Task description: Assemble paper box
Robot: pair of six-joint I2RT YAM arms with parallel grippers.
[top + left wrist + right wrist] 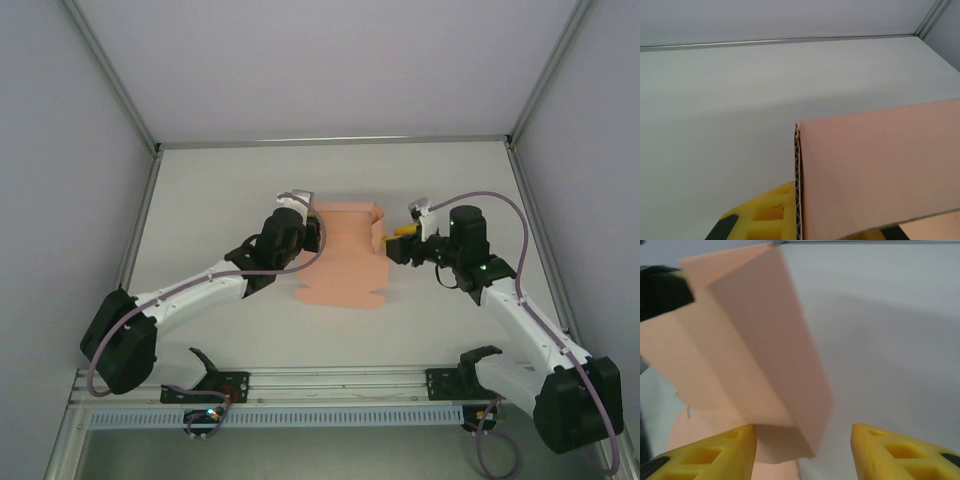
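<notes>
**paper box: right-hand wall stands inside the parted right pincer**

top external: the paper box [345,265] lies mid-table between the arms. it is a partly folded salmon sheet with its long axis running from the arm bases toward the far wall. the left gripper [308,232] meets its left edge and the right gripper [398,246] its right edge, both at the far half. a raised wall [376,214] stands at the far right corner.

left wrist: a pink panel with its corrugated edge showing rises from between the yellow pads [767,220]. this pincer is clamped on the card.

right wrist: the folded wall reaches down between the two yellow fingers [715,452]. it lies touching or just beside the finger on the view's left, and a clear gap separates it from the other finger. this pincer is parted and grips nothing. the right arm is the nearer to this wall. the wall sits off-centre in the jaws, so they would likely need to shift toward the box before pinching.
</notes>
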